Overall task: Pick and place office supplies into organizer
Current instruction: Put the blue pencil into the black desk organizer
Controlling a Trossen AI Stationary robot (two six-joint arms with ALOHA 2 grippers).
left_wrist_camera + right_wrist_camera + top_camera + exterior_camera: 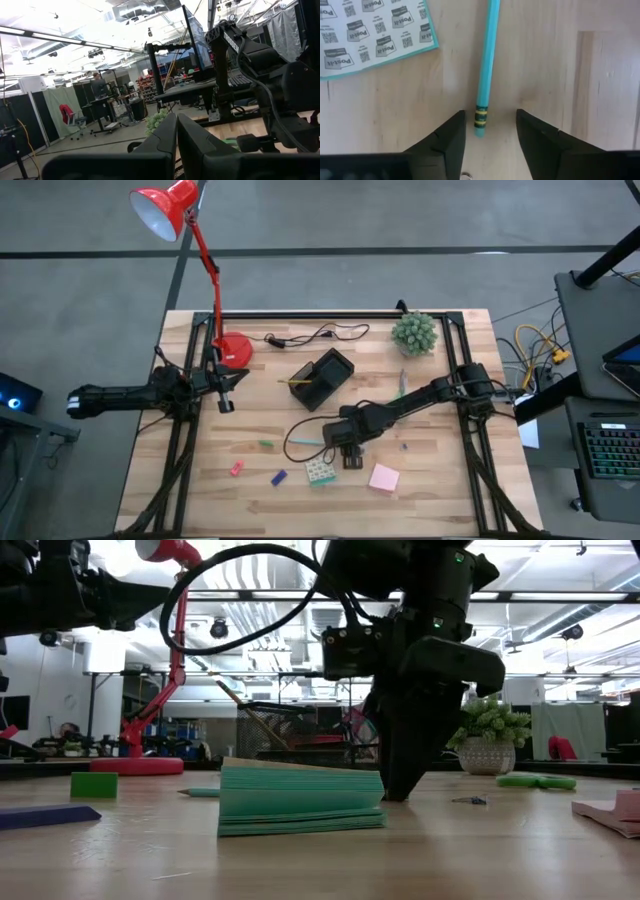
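The teal pen [485, 65], slim and round with a black-and-yellow banded end, lies flat on the pale wooden counter [545, 60]. Only the right wrist view shows that end between the right gripper [490, 131], fingers apart and not touching it. Just beside lies the patterned block [320, 471]. The right arm reaches low across the counter. The left gripper [226, 404], fingers together, hangs near the red lamp base [233, 350], well apart from the organizer [322, 378].
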